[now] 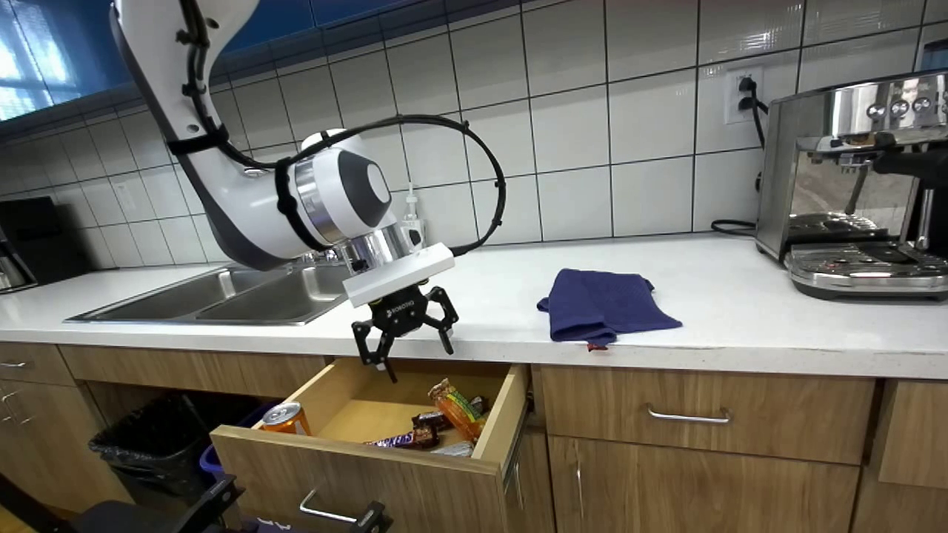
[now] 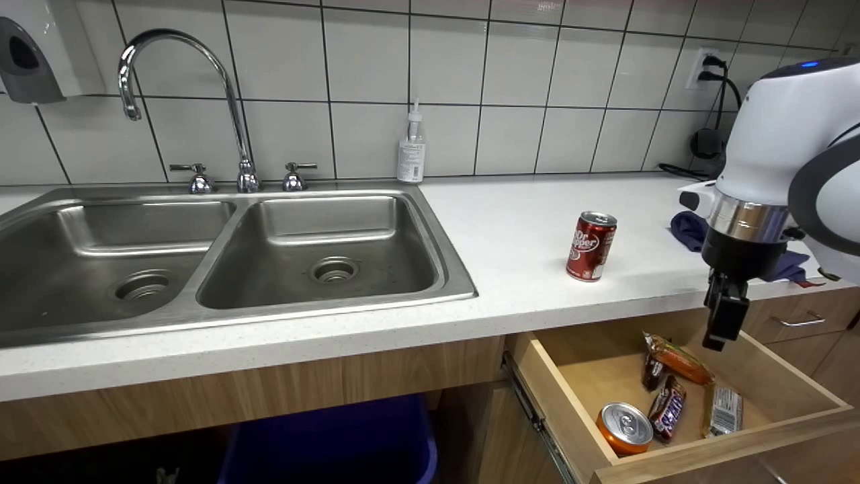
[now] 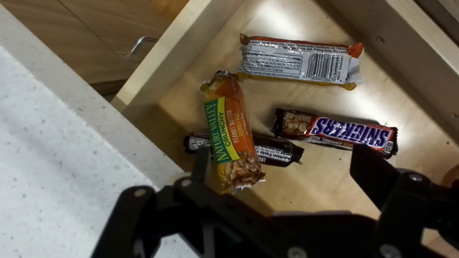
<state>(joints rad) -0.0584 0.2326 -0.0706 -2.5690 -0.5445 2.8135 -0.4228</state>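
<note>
One pale wooden drawer [image 3: 315, 186] holds a glossy orange Nature Valley bar [image 3: 231, 125], green-and-yellow labelled, below empty, wide-parted jaws.

Granola bar [image 3: 229, 132]: orange-yellow wrapper, green label. Lies in drawer [image 3: 304, 193] across dark candy bar [image 3: 278, 151]; long axis near 12–6 o'clock in wrist view. Chocolate bar [image 3: 335, 132] at its 3 o'clock.

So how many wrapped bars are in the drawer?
4: the Nature Valley bar atop a partly hidden dark bar, the Snickers bar beside the orange can, and a barcode-up bar near the drawer front.
</note>
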